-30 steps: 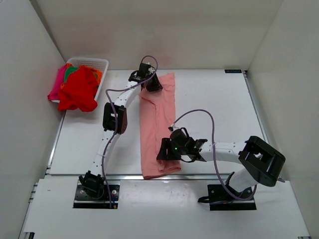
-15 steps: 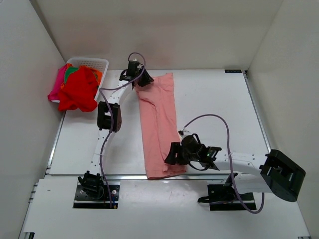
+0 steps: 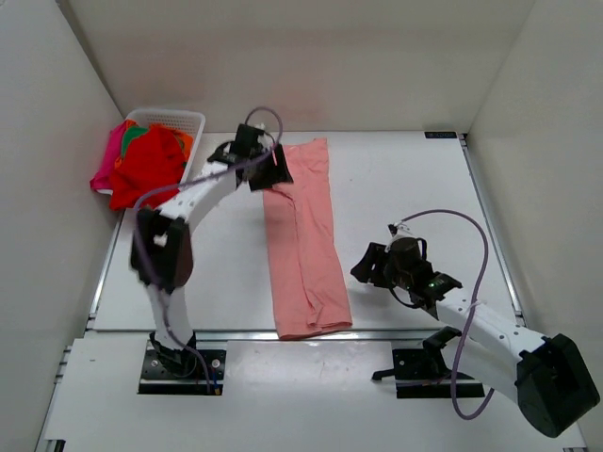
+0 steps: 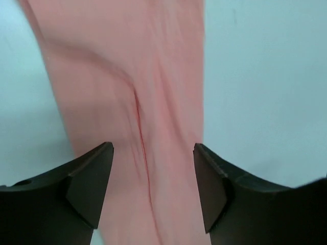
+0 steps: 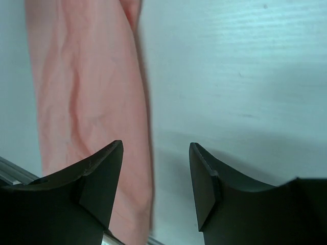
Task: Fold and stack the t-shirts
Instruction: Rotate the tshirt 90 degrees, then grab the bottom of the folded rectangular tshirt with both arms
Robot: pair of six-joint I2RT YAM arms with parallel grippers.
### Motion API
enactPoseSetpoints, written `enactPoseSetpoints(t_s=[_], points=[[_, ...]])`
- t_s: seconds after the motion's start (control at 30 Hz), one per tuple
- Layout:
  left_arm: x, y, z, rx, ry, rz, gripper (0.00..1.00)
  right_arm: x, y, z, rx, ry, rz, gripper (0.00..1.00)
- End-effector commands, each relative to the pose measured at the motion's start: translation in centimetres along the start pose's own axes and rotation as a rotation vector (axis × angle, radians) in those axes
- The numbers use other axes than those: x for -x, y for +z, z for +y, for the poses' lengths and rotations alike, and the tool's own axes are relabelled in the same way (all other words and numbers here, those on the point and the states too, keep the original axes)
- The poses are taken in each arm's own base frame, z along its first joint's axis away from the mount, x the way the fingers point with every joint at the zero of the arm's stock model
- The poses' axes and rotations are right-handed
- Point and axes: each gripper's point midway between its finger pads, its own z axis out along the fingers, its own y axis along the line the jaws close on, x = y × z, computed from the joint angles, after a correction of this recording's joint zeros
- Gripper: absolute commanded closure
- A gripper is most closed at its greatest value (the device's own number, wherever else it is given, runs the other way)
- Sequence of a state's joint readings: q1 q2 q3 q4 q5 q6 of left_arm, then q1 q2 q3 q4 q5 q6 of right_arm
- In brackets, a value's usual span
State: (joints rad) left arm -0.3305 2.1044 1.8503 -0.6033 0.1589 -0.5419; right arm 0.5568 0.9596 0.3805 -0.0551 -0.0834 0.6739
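Note:
The salmon-pink t-shirt [image 3: 303,235] lies folded lengthwise as a long strip down the middle of the table. My left gripper [image 3: 271,173] hovers open over its far end; in the left wrist view the pink cloth [image 4: 153,102] shows between and under the spread fingers [image 4: 94,178], not pinched. My right gripper [image 3: 366,267] is open just to the right of the strip's near half, apart from it, with the shirt's edge and bare table showing between its jaws [image 5: 156,173]. More t-shirts, red [image 3: 146,171], magenta [image 3: 104,162] and orange/green [image 3: 143,132], are heaped at the basket.
The white lattice basket [image 3: 179,118] stands at the table's far left corner with shirts spilling over its side. White walls close in on the left, back and right. The table's near edge [image 3: 236,331] runs just below the pink strip's end.
The left jaws have opened over the shirt's far end. The right gripper has left the shirt's near end and moved off to the right. The strip now lies flat and straight.

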Motion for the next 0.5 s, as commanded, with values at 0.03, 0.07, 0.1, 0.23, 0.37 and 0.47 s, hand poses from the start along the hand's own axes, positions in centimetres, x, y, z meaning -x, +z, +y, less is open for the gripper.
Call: enactPoseSetpoints(t_s=[0.03, 0.07, 0.1, 0.23, 0.37, 0.47], points=[[-11.0, -7.8, -1.5, -0.026, 0.113, 0.018, 0.24, -2.1, -1.6, -1.8, -0.057, -0.021, 0.056, 0.46], [-14.1, -9.3, -1.1, -0.035, 0.107, 0.044, 0.25, -1.7, -2.0, -1.6, -0.065, -0.02, 0.035, 0.44], [-15.7, -10.5, 0.4, 0.004, 0.083, 0.031, 0.24, -2.5, -2.2, -1.5, -0.065, 0.001, 0.056, 0.45], [-22.2, -13.0, 2.5, -0.007, 0.03, 0.06, 0.24, -5.1, -3.2, -0.9, -0.05, 0.026, 0.095, 0.43], [-25.7, -14.2, 4.1, 0.002, 0.017, 0.083, 0.24, -7.8, -3.4, -0.6, -0.035, 0.047, 0.164, 0.41], [-29.4, -14.2, 4.7, -0.001, -0.015, 0.15, 0.24, -8.6, -3.2, -0.6, -0.052, 0.037, 0.176, 0.4]])
